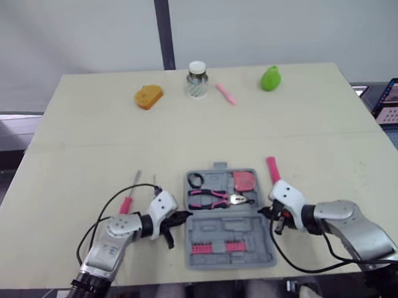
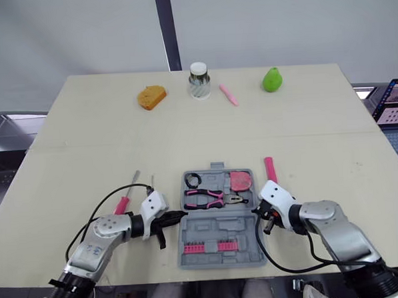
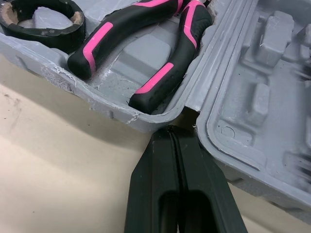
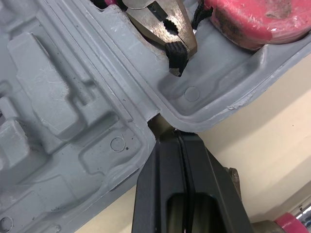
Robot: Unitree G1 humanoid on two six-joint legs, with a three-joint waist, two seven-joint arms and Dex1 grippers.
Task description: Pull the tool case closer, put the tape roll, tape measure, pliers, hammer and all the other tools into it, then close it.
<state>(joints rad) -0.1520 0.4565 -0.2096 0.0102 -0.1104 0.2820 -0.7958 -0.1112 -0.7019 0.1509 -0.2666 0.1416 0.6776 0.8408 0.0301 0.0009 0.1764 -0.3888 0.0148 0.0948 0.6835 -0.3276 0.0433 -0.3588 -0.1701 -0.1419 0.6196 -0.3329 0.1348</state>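
On the table [image 1: 85,141], the grey tool case [image 1: 224,244] lies open at the near centre. The left gripper [image 1: 182,217] and right gripper [image 1: 264,212], each with fingers pressed together on nothing, touch its left and right hinge notches. Its far half holds pliers [image 1: 211,198], a red tape measure [image 1: 245,180] (right corner) and a black tape roll [image 1: 194,180] (left corner).

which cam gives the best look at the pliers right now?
Left eye view: the whole pliers show, lying in the open tool case. Right eye view shows the same. Left wrist view catches the pink-and-black handles up close; right wrist view the metal nose.
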